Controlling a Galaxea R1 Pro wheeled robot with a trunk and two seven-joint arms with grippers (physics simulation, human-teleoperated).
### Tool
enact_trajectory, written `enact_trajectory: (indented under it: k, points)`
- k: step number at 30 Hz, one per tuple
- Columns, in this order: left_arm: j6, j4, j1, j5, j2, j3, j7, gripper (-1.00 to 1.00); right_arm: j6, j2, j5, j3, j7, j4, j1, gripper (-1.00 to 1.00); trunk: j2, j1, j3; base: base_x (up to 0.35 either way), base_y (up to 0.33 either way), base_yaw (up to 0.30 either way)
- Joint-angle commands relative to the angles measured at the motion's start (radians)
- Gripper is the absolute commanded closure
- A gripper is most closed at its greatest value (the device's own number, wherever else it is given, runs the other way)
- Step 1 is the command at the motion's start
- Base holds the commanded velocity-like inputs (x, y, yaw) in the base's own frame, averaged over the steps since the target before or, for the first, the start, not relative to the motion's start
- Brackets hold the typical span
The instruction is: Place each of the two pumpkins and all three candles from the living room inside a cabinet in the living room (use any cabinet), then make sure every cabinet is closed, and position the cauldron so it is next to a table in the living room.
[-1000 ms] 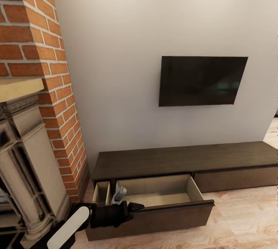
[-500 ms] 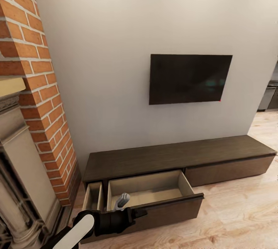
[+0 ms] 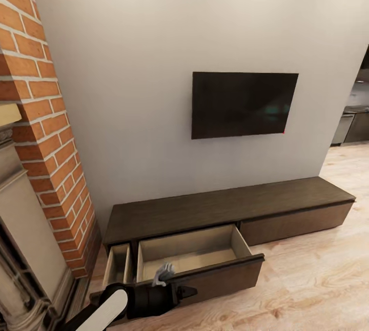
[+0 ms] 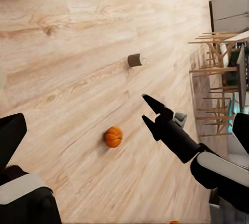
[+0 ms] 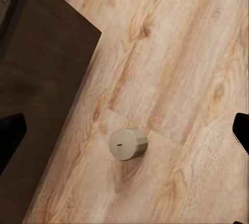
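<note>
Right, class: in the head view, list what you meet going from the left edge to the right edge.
Brick chimney → narrow open drawer → wide open drawer of the cabinet, television on the wall above → closed drawer front → kitchen doorway.

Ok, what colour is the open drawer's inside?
Pale tan wood inside the drawer, clearest in the head view.
</note>
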Motion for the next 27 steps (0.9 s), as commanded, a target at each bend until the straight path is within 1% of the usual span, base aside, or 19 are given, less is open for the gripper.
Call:
enact_trajectory:
  k: [1, 6, 8, 9, 10, 11, 14, 15, 17, 19, 23, 25, 27]
  points:
    - [0.001, 0.000, -0.001, -0.008, 0.001, -0.003, -0.002, -1.00, -0.004, 0.000, -0.005, 0.002, 0.007, 0.004, -0.002, -1.00, -0.001, 0.000, -0.001, 0.000, 0.000, -0.266]
    - [-0.001, 0.001, 0.000, -0.024, 0.000, -0.008, 0.002, -1.00, -0.004, 0.000, -0.005, 0.002, 0.007, 0.004, -0.002, -1.00, -0.001, 0.000, -0.001, 0.000, 0.000, -0.278]
    - [-0.007, 0.002, 0.000, -0.034, -0.001, -0.009, 0.029, -1.00, -0.004, 0.000, -0.005, 0.002, 0.007, 0.004, -0.002, -1.00, -0.001, 0.000, -0.001, 0.000, 0.000, -0.284]
    - [-0.018, 0.003, 0.000, -0.044, -0.004, -0.010, 0.064, -1.00, -0.004, 0.000, -0.005, 0.002, 0.006, 0.004, -0.002, -1.00, -0.001, 0.000, -0.001, 0.000, 0.000, -0.285]
    - [-0.042, 0.003, 0.001, -0.055, -0.011, -0.012, 0.135, -1.00, -0.004, 0.000, -0.005, 0.002, 0.005, 0.004, -0.002, -1.00, -0.001, 0.000, -0.001, 0.000, 0.000, -0.285]
    - [-0.061, 0.003, 0.001, -0.060, -0.020, -0.016, 0.186, -1.00, -0.004, 0.000, -0.005, 0.002, 0.003, 0.004, -0.002, -1.00, -0.001, 0.000, -0.001, 0.000, 0.000, -0.285]
    - [-0.096, 0.003, 0.001, -0.068, -0.060, -0.032, 0.347, -1.00, -0.004, 0.000, -0.005, 0.002, -0.004, 0.004, -0.002, -1.00, -0.001, 0.000, -0.001, 0.000, 0.000, -0.286]
    - [-0.098, 0.003, 0.001, -0.069, -0.066, -0.033, 0.368, -1.00, -0.004, 0.000, -0.005, 0.002, -0.005, 0.004, -0.002, -1.00, -0.001, 0.000, -0.001, 0.000, 0.000, -0.286]
    - [-0.107, 0.003, 0.001, -0.072, -0.086, -0.036, 0.434, -1.00, -0.005, 0.000, -0.005, 0.002, -0.007, 0.004, -0.002, -1.00, -0.001, 0.000, -0.001, 0.000, 0.000, -0.285]
    - [-0.126, 0.006, 0.001, -0.076, -0.103, -0.038, 0.467, -1.00, -0.006, 0.000, -0.005, 0.002, -0.008, 0.004, -0.002, -1.00, -0.001, 0.000, -0.001, 0.000, 0.000, -0.285]
    - [-0.188, 0.040, 0.001, -0.099, -0.132, -0.042, 0.485, -1.00, -0.006, 0.000, -0.005, 0.002, -0.009, 0.004, -0.002, -1.00, -0.001, 0.000, -0.001, 0.000, 0.000, -0.285]
    - [-0.213, 0.086, 0.001, -0.129, -0.162, -0.053, 0.490, -1.00, -0.006, 0.000, -0.005, 0.002, -0.009, 0.004, -0.002, -1.00, -0.001, 0.000, -0.001, 0.000, 0.000, -0.285]
    - [-0.224, 0.144, 0.000, -0.169, -0.201, -0.058, 0.495, -1.00, -0.006, -0.001, -0.005, 0.002, -0.009, 0.004, -0.002, -1.00, -0.001, 0.000, -0.001, 0.000, 0.000, -0.285]
